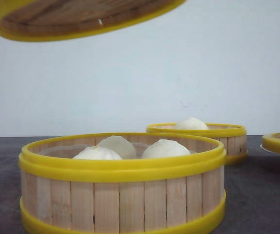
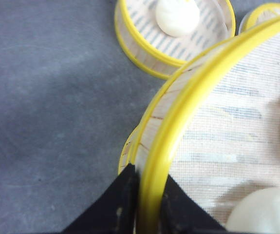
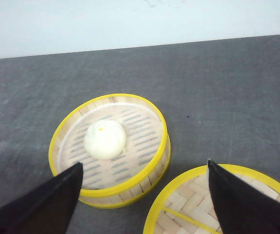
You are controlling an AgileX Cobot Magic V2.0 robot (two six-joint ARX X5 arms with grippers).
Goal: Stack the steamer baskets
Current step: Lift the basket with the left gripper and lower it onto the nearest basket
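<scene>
While the left tool (image 2: 142, 204) clamps a cropped steamer basket's (image 2: 178, 122) rim, the right tool (image 3: 144, 195) gapes.

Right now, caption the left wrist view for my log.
Left gripper clamps the rim of a bun-filled basket above the table, one-bun basket beyond.

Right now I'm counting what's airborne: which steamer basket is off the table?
The lifted basket, its rim clamped in the left gripper. The near three-bun basket and far one-bun basket rest on the table.
</scene>
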